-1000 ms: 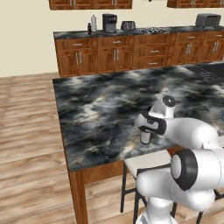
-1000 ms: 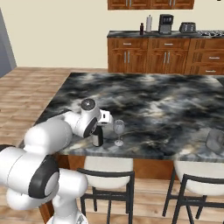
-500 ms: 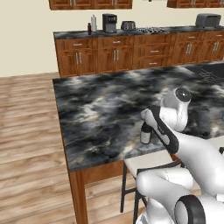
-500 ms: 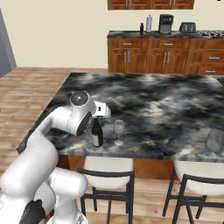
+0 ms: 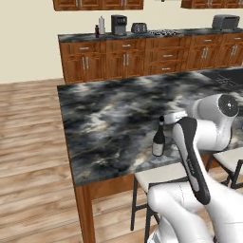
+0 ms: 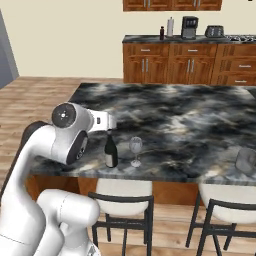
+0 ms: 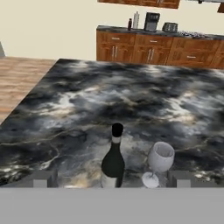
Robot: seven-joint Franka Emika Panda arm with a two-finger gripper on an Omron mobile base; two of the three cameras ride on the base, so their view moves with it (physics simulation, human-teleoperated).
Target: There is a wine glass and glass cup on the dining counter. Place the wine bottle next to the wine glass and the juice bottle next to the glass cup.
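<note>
Backing away over the last second, the arm has drawn off the wine bottle (image 6: 111, 150), which a second ago sat under the hand and now stands alone and upright on the dining desk (image 5: 109, 118), close to its near edge. In the hand view the bottle (image 7: 113, 158) rises at about 6 o'clock from the picture's middle, with the wine glass (image 7: 158, 164) just beside it at its 3 o'clock, the two apart by a narrow gap and not touching. The jaws (image 7: 114, 179) stand wide, the tips far out to either side of the pair, holding nothing. I judge the wine half of the task done, and the juice half not begun. A small dark red bottle (image 5: 97, 32) stands far off on the wall counter (image 5: 156, 34) at 12 o'clock beside a white roll; it may be the juice bottle, though it is too small to tell. A grey, hazy shape (image 6: 246, 161) sits near the desk's right end in the right base view, perhaps the glass cup, also unclear. The risk from here is a sweep of the elbow or forearm as the arm swings clear: the bottle is tall and slim and the glass thin-stemmed, so a light brush could tip either one off the near edge.
</note>
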